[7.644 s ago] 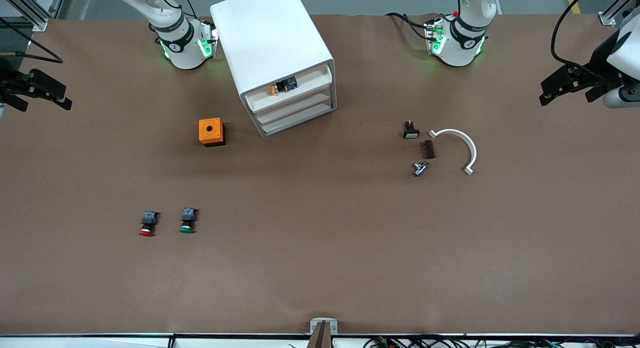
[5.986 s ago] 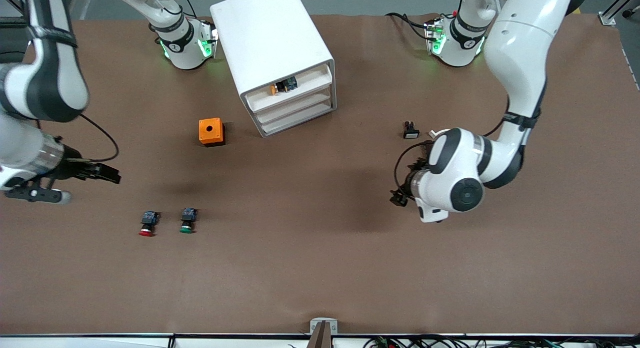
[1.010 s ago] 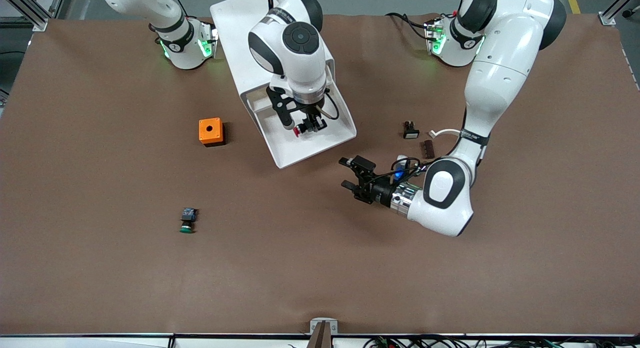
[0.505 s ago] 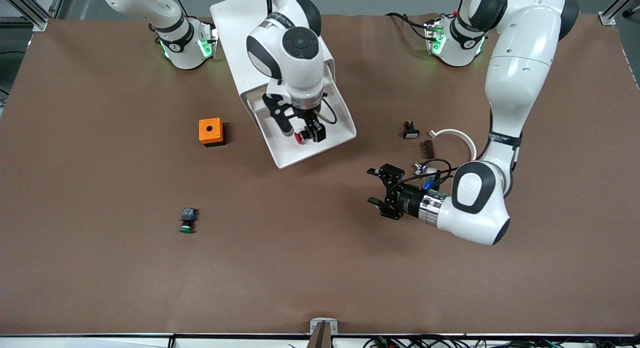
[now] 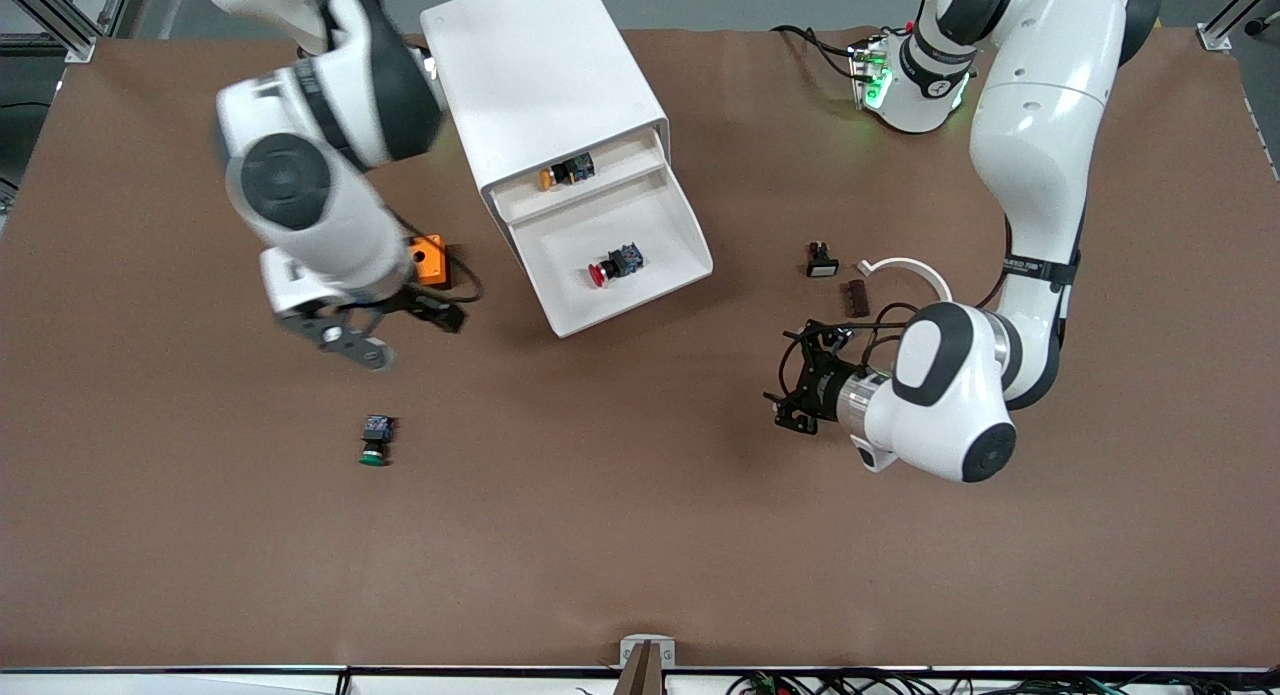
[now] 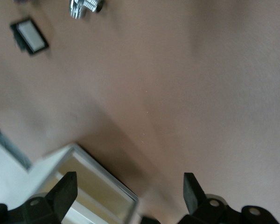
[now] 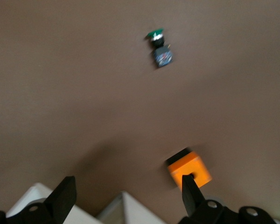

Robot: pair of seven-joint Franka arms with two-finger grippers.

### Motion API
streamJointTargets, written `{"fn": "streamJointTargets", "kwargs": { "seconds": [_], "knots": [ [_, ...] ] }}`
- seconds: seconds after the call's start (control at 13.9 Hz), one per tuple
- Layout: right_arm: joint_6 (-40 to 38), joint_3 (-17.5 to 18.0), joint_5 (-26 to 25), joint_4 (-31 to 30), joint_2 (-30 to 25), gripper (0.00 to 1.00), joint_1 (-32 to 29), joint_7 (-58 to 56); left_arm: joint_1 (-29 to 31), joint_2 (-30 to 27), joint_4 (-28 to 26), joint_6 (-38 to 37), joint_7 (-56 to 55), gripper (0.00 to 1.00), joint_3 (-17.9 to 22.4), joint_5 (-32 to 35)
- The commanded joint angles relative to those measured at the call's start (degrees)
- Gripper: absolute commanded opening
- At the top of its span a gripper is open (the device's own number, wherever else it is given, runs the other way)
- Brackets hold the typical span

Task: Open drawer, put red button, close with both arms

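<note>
You are looking at the red button (image 5: 611,265), which is lying on its side inside the drawer (image 5: 655,237). That drawer is standing pulled out from the white cabinet (image 5: 535,70) (the second tray down), and an orange-capped button (image 5: 565,171) is sitting in the tray above it. Your right gripper (image 5: 385,323) is hanging with its fingers spread and empty, over bare table just beside the orange box (image 5: 430,258), toward the right arm's end. Your left gripper (image 5: 800,380) is also gaping and carrying nothing, hovering over the table near the small parts by the white curved piece (image 5: 925,280). A green button (image 5: 375,440) is lying nearer the front camera.
</note>
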Motion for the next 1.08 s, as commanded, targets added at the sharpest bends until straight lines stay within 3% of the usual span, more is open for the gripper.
{"fn": "streamJointTargets", "kwargs": {
  "seconds": [0.0, 0.29, 0.65, 1.01],
  "knots": [
    [-3.53, 1.35, -0.57, -0.46, -3.21, 1.0, -7.85, -16.74, -2.93, -2.04, -0.59, 2.09, 4.31, 1.0, 0.41, 2.87],
    [-8.54, 1.35, -0.49, -0.46, -7.08, 1.0, -18.49, -38.82, -6.53, -2.13, -0.76, 6.76, 23.0, 1.0, 0.32, 8.93],
    [-11.27, 1.35, -0.49, -0.46, -8.93, 1.0, -22.91, -43.61, -15.13, -2.04, -1.46, 13.6, 29.19, 1.0, 0.24, 18.14],
    [-11.89, 1.35, -0.49, -0.38, -8.58, 1.0, -23.62, -43.61, -20.86, -2.57, -2.69, 16.69, 28.23, 1.0, -1.26, 19.39]
  ]
}}
